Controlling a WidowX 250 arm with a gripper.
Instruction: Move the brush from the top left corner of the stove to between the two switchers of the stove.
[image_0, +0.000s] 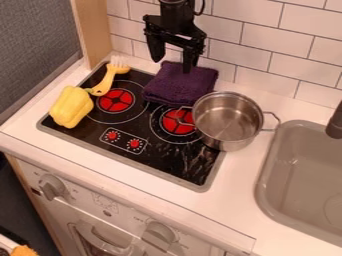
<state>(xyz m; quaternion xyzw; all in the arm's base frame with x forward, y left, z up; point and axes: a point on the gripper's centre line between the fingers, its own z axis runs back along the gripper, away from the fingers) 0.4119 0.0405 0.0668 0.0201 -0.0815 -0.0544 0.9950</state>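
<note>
The gripper (172, 65) hangs at the top middle, its two fingers spread with nothing seen held between them, above the back of the purple cloth. Left of it, the yellow-handled brush (104, 85) lies by the stove's top left corner, its pale bristles toward the wall and its handle end close to the yellow pepper. The black stove top (90, 126) carries two small red knobs, the left knob (112, 135) and the right knob (134, 143), inside a white outline near its front edge.
A yellow pepper (71, 107) lies on the stove's left side. The folded purple cloth (181, 84) is at the back, and a metal pot (228, 120) stands over the right side. Farther right is the sink (267, 185) with a dark faucet (335, 122).
</note>
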